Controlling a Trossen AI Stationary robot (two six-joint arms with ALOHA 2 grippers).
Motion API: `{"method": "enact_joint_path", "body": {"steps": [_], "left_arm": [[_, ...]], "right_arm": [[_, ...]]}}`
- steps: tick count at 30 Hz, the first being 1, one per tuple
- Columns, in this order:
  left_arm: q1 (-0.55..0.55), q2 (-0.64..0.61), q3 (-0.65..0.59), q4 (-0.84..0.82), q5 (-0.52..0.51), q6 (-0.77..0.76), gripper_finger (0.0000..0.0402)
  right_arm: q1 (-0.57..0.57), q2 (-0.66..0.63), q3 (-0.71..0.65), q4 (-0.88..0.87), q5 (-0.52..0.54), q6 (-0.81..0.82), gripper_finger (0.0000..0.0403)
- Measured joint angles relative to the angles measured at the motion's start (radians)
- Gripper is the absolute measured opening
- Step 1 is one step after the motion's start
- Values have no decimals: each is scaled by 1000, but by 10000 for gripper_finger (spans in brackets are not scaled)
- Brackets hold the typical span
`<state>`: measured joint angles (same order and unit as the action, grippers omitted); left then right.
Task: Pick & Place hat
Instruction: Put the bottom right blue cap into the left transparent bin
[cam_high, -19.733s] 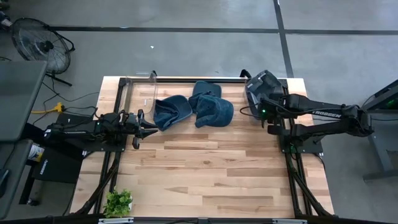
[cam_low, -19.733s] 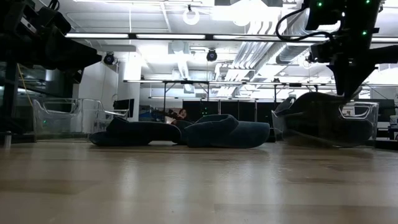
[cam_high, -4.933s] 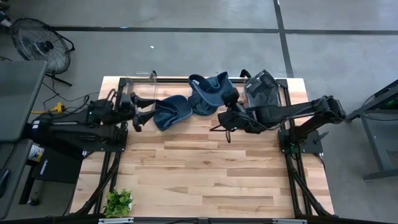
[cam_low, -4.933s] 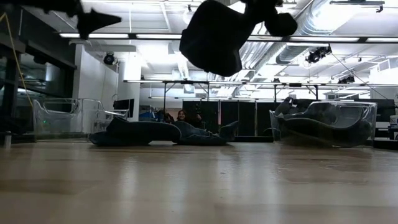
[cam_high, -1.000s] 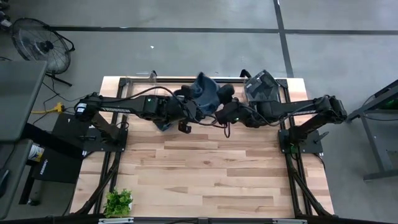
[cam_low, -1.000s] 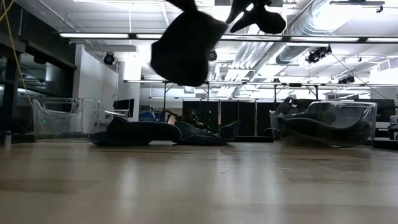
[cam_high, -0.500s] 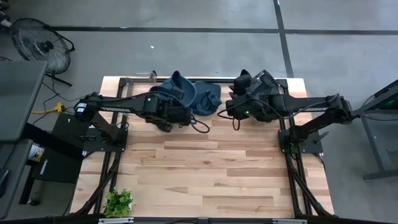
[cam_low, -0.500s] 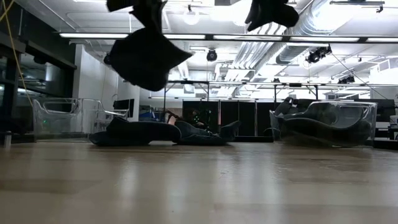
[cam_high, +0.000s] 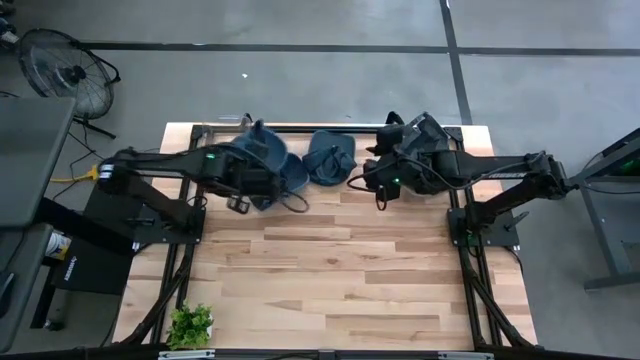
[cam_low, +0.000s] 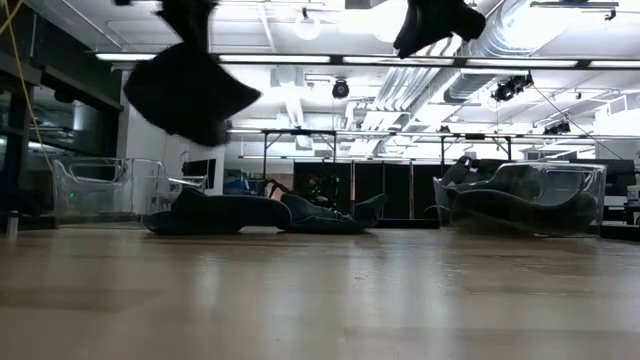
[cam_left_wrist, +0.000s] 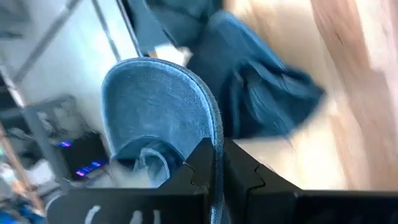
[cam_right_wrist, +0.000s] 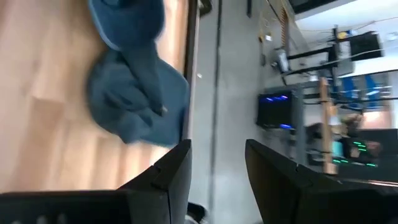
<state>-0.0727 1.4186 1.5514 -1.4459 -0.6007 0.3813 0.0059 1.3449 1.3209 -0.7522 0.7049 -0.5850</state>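
Observation:
A blue cloth hat hangs in the air over the table's far left part, also seen as the hat. My left gripper is shut on it. Two more blue hats lie flat on the wood at the far middle. My right gripper hovers open to their right, high above the table, with nothing between its fingers. My left gripper pinches the hat's rim edge between its two fingers. The fingers slant downward from the table's left side. The hat is lifted clear and hangs below the gripper, high over the hats on the table.
A clear bin stands at the far left. A second clear bin at the far right holds dark hats. A small plant sits at the near left corner. The near half of the table is bare wood.
My left gripper has carried the hat from the far middle toward the table's left edge; the hat stays clear of the table and swings below it. My right gripper has drawn back toward the table's right edge and stands apart from the hat.

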Motion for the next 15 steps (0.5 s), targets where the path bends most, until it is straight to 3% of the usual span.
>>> {"method": "enact_joint_path", "body": {"steps": [10,15], "left_arm": [[0,-263,-278,182,-106,-164,7],[0,-302,-342,201,-34,7,7]], "right_arm": [[-17,0,0,78,-75,115,145],[-41,2,0,97,-185,192,145]]}}
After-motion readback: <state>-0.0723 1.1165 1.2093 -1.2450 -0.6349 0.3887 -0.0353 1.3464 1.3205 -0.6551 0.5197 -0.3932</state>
